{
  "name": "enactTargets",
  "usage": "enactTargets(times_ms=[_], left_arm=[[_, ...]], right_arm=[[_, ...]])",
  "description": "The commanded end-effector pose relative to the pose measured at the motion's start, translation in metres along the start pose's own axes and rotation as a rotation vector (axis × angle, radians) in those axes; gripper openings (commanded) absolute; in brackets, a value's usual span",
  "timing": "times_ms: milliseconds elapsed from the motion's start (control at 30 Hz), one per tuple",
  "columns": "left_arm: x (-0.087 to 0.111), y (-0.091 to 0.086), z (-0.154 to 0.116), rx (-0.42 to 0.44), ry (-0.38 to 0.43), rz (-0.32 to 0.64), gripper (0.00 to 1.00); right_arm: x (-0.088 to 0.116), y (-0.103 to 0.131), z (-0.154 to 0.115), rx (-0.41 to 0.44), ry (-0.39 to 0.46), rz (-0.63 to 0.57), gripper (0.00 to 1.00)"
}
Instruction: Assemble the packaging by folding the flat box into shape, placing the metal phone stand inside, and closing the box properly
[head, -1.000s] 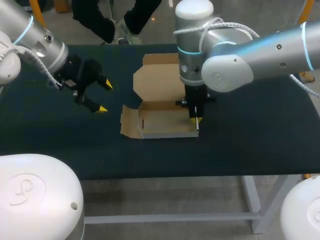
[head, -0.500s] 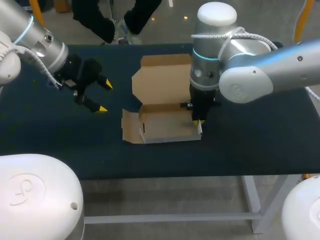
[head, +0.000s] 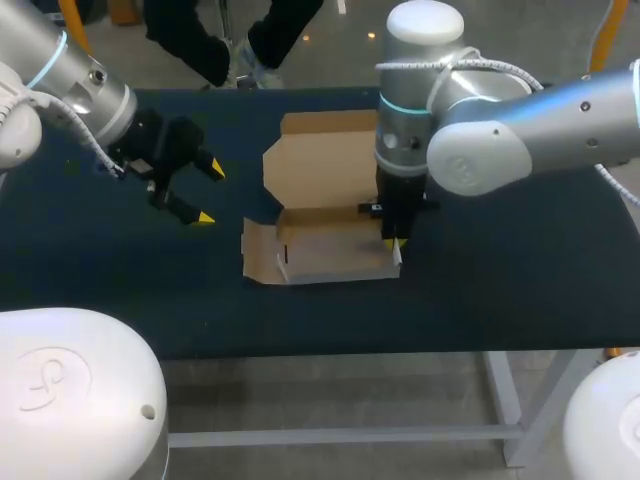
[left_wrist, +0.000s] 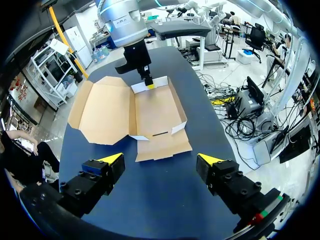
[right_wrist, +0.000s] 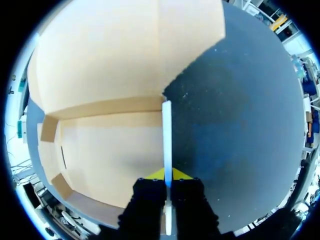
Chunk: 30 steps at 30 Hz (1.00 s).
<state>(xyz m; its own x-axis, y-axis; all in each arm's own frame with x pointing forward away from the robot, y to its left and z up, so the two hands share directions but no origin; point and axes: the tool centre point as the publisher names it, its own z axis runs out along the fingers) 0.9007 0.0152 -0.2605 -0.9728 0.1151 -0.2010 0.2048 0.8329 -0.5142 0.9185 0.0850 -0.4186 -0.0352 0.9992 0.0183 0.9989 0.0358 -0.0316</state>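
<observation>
My right gripper (head: 393, 243) is pinched on the box's right side wall (right_wrist: 166, 135), fingers nearly together with only the thin card between them. In the right wrist view the wall stands upright, seen edge-on. The box (head: 320, 255) sits near the middle of the bench (head: 500, 280) with its tray half formed, its lid (head: 325, 165) open behind it and the left side flap (head: 258, 250) splayed outward. My left gripper (head: 210, 192) hangs wide open and empty, well apart to the box's left. I can't see the metal phone stand in any view.

I judge this to be the wall-folding step. To do it well I'd keep the pinch low near the crease and hold the wall square — not pull outward, or the light tray may skid on the bench. The left gripper looks free to raise the splayed flap — that would brace the tray from the other side.
</observation>
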Motion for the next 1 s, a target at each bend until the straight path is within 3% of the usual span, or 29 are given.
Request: enactTargets(times_ms=[33,433,533,700,800,1000], left_arm=[[-0.001,0.000,-0.001,-0.004,0.004,-0.001,1.00],[-0.001,0.000,-0.001,-0.004,0.004,-0.001,1.00],[-0.005,-0.010,0.001,-0.027,0.019,-0.159,1.00],[-0.009,-0.011,0.008,-0.079,0.038,-0.582,1.00],[-0.006,-0.007,0.013,-0.054,0.053,-0.781,1.00],[0.005,0.003,0.019,0.044,0.024,-1.055,1.00]], right_arm=[[0.000,0.001,0.000,0.005,-0.001,-0.001,0.00],[0.000,0.001,0.000,0.005,-0.001,-0.001,0.00],[0.000,0.001,0.000,0.005,-0.001,-0.001,0.00],[0.000,0.001,0.000,0.005,-0.001,-0.001,0.00],[0.000,0.001,0.000,0.005,-0.001,-0.001,0.00],[0.000,0.001,0.000,0.005,-0.001,-0.001,0.00]])
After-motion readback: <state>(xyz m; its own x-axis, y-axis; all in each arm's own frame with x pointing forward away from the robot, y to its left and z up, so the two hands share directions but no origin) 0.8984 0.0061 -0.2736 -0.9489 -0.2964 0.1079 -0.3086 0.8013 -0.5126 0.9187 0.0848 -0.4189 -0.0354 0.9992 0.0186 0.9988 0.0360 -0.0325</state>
